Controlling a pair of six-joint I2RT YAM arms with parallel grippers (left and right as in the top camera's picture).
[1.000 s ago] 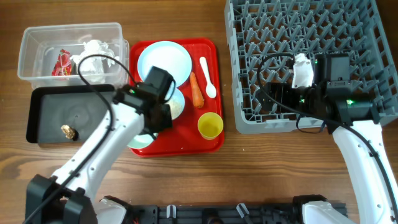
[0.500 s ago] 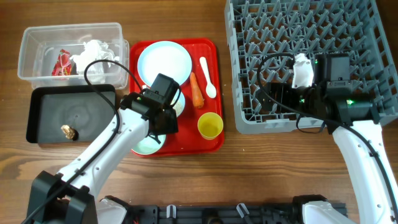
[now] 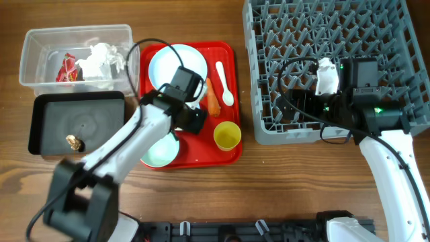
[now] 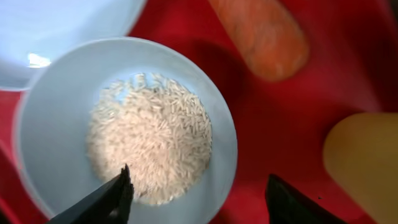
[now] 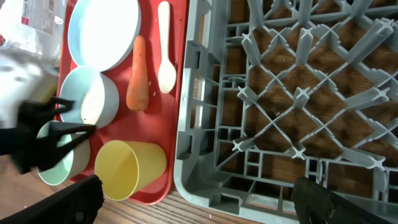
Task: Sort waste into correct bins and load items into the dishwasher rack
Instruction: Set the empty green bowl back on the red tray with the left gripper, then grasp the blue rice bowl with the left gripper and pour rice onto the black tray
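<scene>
Left hand (image 4: pixel 199 186) hangs released just over the small pale blue-green round bowl (image 4: pixel 56 124), fingers apart and gripping nothing. One finger sits above the loose white rice grains (image 4: pixel 149 143) heaped inside. The other sits outside the bowl's wall, over the flat red plastic tray (image 4: pixel 273 118). Whether either fingertip touches the bowl I cannot tell.

The bowl looks stiff, light and smooth, so probably slippery under a pinch. The rim is the only real hold, one finger inside and one outside. The rice is loose and would spill at any tilt, so I would keep the bowl level until it is over a bin.

Beyond the bowl on the tray lie the orange carrot (image 4: pixel 261 34), the small yellow cup (image 4: pixel 367 162) and the pale blue round plate (image 4: pixel 56 31).

Farther left on the wooden surface (image 3: pixel 201 202) stand the shallow black tub (image 3: pixel 40 124) and the clear translucent plastic tub (image 3: pixel 30 50).

Far right, the right hand (image 5: pixel 196 186) hovers spread wide and empty over a corner of the large grey pegged dishwasher rack (image 5: pixel 298 93).
</scene>
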